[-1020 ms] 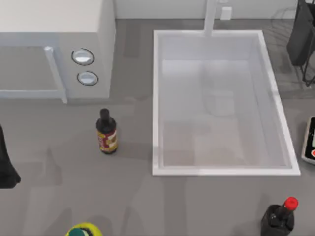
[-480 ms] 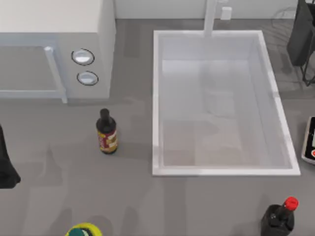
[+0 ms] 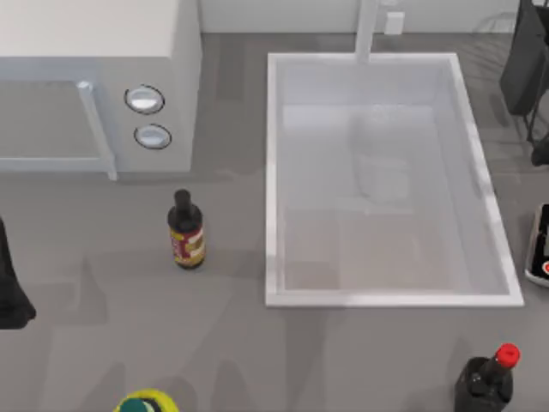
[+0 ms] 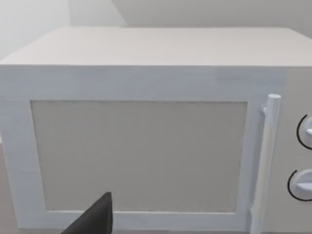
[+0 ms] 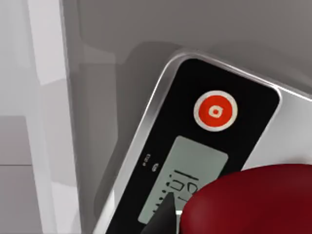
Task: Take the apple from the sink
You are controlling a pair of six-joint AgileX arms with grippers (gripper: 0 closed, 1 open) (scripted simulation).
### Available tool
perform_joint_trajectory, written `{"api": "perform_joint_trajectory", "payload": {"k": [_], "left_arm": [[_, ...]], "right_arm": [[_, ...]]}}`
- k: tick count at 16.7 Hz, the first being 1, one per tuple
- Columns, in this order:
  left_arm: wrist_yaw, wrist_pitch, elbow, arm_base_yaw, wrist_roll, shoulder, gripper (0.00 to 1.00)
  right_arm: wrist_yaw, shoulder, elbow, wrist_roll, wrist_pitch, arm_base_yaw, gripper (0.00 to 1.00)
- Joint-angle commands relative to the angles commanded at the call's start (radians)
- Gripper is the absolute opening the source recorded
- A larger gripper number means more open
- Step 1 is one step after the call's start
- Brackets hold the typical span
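Hanging just past the sink's right rim, the right gripper hugs the apple tight above a scale; its arm has dipped lower. The left arm waits by the microwave.

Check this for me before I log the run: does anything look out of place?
Nothing spilled or toppled. The apple is in the right gripper, in front of the scale display, right of the sink. The left gripper idles facing the microwave.
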Motion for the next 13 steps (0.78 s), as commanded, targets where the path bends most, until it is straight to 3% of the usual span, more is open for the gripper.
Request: {"api": "perform_joint_trajectory", "payload": {"k": [6,13], "left_arm": [[0.0,0.0,0.0,0.0,0.0,0.0,1.0],[0.0,0.0,0.0,0.0,0.0,0.0,1.0]], "right_arm": [[0.0,0.006,-0.049,0.003,0.049,-0.004,0.0],[0.0,0.006,-0.049,0.003,0.049,-0.004,0.53]]}}
